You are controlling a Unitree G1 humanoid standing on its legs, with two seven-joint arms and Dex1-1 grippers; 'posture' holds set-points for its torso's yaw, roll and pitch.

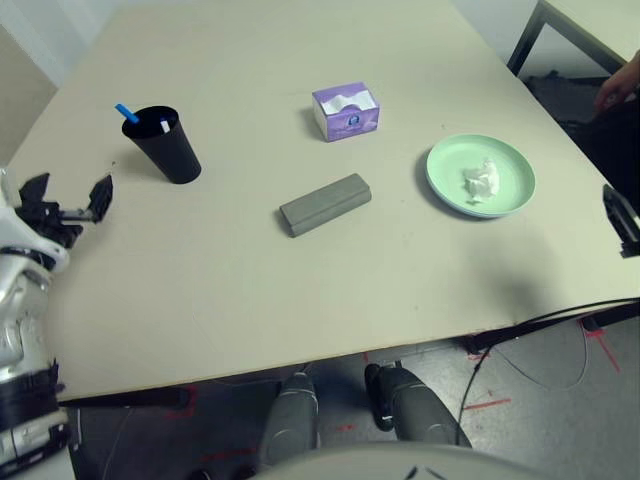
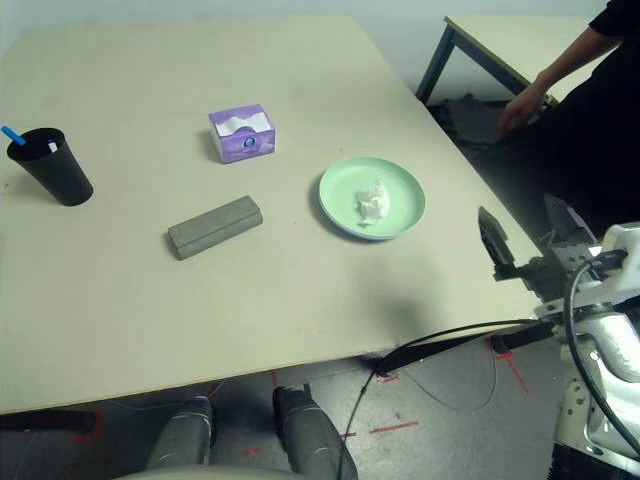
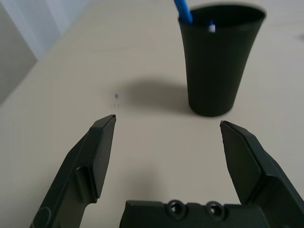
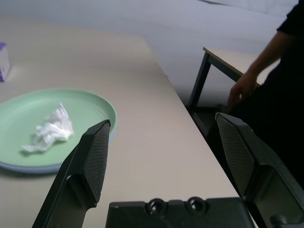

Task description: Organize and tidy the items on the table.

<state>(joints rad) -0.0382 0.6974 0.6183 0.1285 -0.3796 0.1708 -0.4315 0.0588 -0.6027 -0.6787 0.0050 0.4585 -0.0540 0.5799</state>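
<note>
the left gripper hovers wide open and empty over the left edge of the table, near the black cup, which stands upright with a blue-capped marker and a second marker inside. the right gripper, jaws spread and holding nothing, hangs just off the table's right edge. the grey glasses case lies closed mid-table. behind it sits the purple tissue box. the crumpled tissue rests on the green plate, which seems stacked on a pale-blue one. a person's hand shows at right.
</note>
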